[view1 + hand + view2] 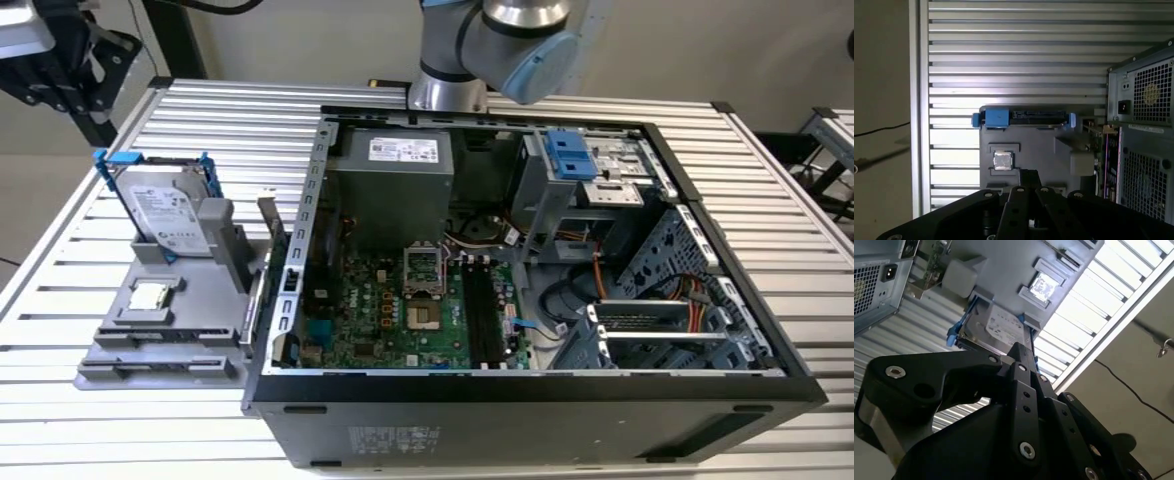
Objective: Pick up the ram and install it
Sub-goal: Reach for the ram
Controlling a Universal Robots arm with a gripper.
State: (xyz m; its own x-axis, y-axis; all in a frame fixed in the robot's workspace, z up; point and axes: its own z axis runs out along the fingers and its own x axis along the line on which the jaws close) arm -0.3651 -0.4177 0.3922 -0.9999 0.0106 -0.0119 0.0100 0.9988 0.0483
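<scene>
Flanking the ram (930, 267) stand hard drive (167, 210) and case (534, 410).

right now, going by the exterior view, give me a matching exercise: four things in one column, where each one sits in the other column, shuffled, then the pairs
Things
1. hard drive
2. processor chip
3. power supply
4. motherboard

Places
A. flat on the floor of the open computer case
B. standing on edge in a blue bracket on the grey holder
C. inside the case, at the end nearest the arm
D. lying flat on the grey holder, outside the case

Pairs: 1-B, 2-D, 3-C, 4-A
</scene>
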